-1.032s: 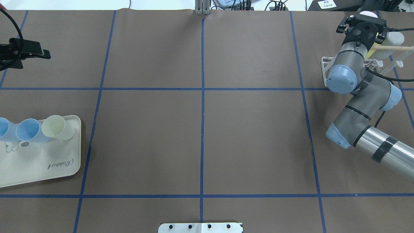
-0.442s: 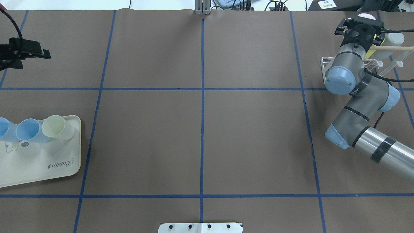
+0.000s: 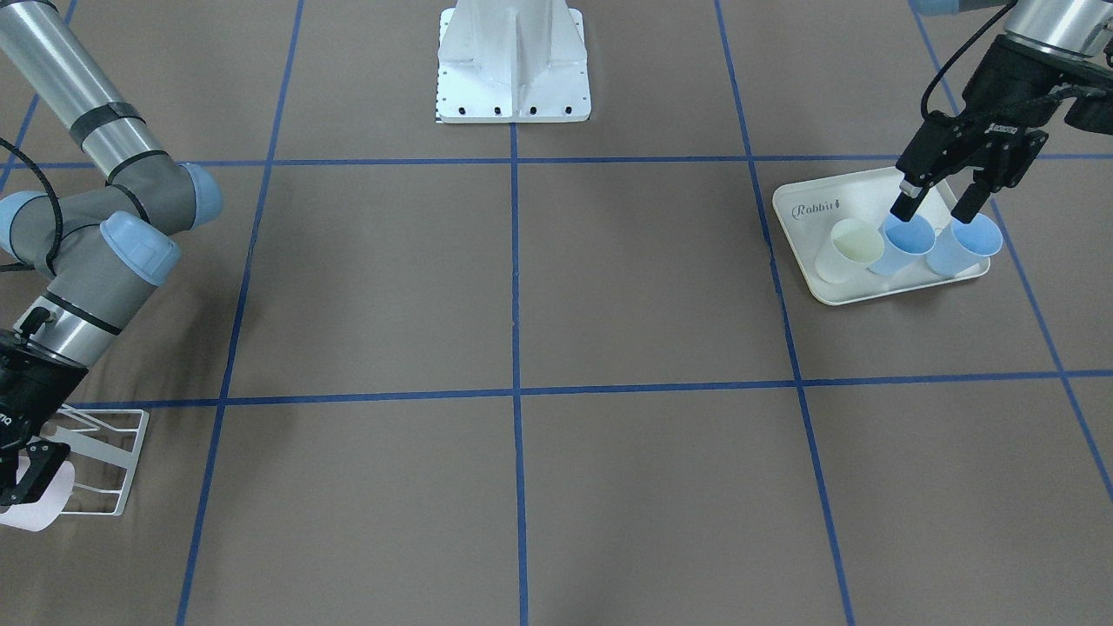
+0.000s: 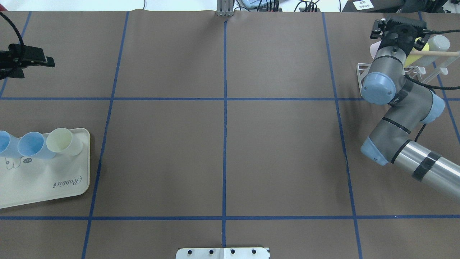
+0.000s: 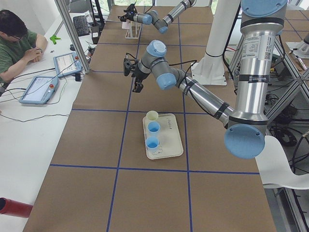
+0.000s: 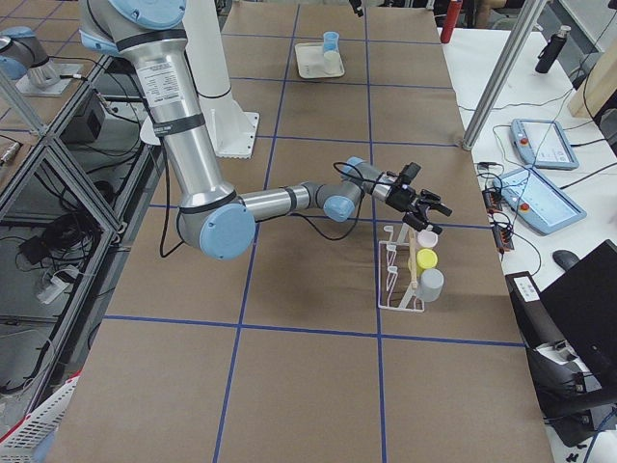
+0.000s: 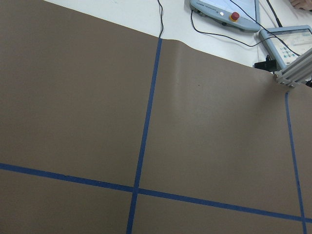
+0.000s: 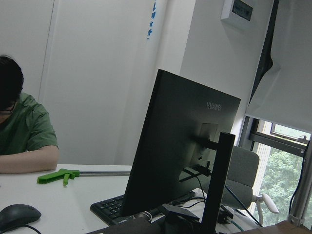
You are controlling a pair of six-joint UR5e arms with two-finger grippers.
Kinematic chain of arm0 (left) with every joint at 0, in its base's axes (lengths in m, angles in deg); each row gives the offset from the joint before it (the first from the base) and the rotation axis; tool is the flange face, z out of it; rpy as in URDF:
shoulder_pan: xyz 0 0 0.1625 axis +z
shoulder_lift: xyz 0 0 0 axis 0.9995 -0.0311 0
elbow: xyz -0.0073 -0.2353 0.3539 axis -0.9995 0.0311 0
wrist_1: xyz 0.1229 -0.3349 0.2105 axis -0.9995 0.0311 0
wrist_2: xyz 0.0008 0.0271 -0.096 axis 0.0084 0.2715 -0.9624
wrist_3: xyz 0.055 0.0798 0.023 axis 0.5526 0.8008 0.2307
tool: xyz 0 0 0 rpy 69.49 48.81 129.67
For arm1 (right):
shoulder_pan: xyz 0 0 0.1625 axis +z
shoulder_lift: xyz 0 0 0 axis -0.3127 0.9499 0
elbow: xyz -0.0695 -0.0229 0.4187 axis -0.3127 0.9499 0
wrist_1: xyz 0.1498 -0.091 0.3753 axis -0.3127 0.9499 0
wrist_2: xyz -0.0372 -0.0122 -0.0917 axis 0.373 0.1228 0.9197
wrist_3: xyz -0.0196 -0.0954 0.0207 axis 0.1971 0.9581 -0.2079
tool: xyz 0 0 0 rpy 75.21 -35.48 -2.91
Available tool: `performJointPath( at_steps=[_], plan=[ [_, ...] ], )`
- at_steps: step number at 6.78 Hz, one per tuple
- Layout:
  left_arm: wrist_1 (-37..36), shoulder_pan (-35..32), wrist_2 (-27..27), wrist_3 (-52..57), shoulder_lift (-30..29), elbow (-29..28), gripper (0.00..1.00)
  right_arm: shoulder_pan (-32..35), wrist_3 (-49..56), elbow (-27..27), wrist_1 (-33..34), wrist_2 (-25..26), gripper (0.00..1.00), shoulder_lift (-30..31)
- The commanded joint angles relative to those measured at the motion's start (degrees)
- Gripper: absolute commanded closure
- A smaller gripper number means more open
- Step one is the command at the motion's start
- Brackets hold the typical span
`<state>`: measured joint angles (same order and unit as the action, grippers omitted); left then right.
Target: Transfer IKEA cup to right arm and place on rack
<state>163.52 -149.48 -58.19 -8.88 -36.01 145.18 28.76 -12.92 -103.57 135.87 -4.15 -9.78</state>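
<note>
Covering the tabletop point(image 4: 280, 151) is brown paper, split into large squares by blue tape lines point(image 4: 225, 144). The white robot base point(image 3: 513, 78) stands at its near edge.

The right arm point(image 4: 402, 118) reaches to the white wire rack point(image 6: 389, 280) near the far right corner. The right arm's fingers point(image 3: 33, 465) are at the pink IKEA cup point(image 6: 425, 237). They are open and do not clamp it. That cup sits at the rack's end toward the tabletop's middle, next to a yellow cup point(image 6: 425, 258) and a grey cup point(image 6: 431, 283), by the wooden dowel point(image 4: 436, 53).

The left arm's fingers point(image 3: 909, 200) are spread apart and hold nothing, raised above the paper and apart from the cream Rabbit tray point(image 4: 54, 187). The tray carries two blue cups point(image 4: 32, 144) and a pale yellow cup point(image 4: 63, 141).

Along the far side runs a white desk point(image 5: 29, 125) with two teach pendants point(image 5: 38, 89), where a person in a green shirt point(image 5: 17, 41) sits. The right wrist view shows a HUAWEI monitor point(image 8: 180, 146), a keyboard point(image 8: 117, 209), a mouse point(image 8: 17, 214), a green tool point(image 8: 56, 176) and a window point(image 8: 287, 180) with trees outside.
</note>
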Motion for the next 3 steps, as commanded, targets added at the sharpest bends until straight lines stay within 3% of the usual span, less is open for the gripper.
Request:
performJointPath(
  at_steps=[1,3],
  plan=[
    [-0.1,-0.4,-1.5,0.2,0.2,-0.1,0.0,2.2,5.4,-5.3,-4.8,-3.2,0.0,0.3],
    [-0.2,-3.5,-5.1,2.6,1.9,-0.7,0.0,4.8,6.3,-15.2,-4.3,-7.8,0.0,1.4]
  ],
)
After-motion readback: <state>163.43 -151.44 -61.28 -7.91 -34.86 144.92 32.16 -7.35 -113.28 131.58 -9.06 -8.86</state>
